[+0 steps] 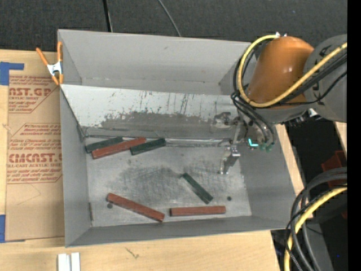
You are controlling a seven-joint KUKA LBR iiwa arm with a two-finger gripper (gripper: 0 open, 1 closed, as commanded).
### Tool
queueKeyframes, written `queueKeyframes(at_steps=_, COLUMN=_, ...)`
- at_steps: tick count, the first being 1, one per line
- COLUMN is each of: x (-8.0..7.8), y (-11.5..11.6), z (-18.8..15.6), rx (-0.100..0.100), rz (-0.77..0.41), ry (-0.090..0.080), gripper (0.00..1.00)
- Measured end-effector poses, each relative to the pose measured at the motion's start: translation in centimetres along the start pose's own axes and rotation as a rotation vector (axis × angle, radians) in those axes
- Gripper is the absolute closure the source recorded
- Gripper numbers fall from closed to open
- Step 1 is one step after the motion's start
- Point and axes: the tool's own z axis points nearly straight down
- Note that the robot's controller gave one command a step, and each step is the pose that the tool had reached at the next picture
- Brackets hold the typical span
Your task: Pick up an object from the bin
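Bin [141,55]: grey sheet metal, matt; floor scuffed and streaked dark.
Red-brown bars [135,207]: matt, smooth-faced; material unclear.
Green bars [197,188]: dark, dull, same finish.
Orange cover [279,66]: smooth, glossy.
End effector [227,165]: bare silvery metal, slight shine.

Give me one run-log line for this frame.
gripper | over bare floor at view's right of bin | load: none seen | nearest: dark green stick, lower-left

The wrist carries a smooth, rounded orange cover [280,66]. Yellow and black cables [241,75] loop round the cover's left side and cross the grey arm link [337,89] on the right. The hand [228,164] is bare silver-grey metal; a small cyan light [253,144] glows beside its mount.
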Motion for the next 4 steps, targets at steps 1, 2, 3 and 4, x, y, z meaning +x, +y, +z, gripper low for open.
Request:
queueKeyframes(at_steps=1, x=-0.2, y=0.0, z=-0.5, rx=0.001, rz=-0.001, ry=-0.008, gripper=0.0)
queueKeyframes(at_steps=2, x=4.6, y=1.4, z=5.0, rx=0.0, rz=0.077, ry=-0.011, gripper=0.0)
queueKeyframes(at_steps=3, x=3.8, y=1.4, z=11.6, rx=-0.002, rz=0.192, ry=0.001, gripper=1.0)
queueKeyframes(at_steps=4, x=3.8, y=1.4, z=11.6, rx=-0.002, rz=0.192, ry=0.001, gripper=1.0)
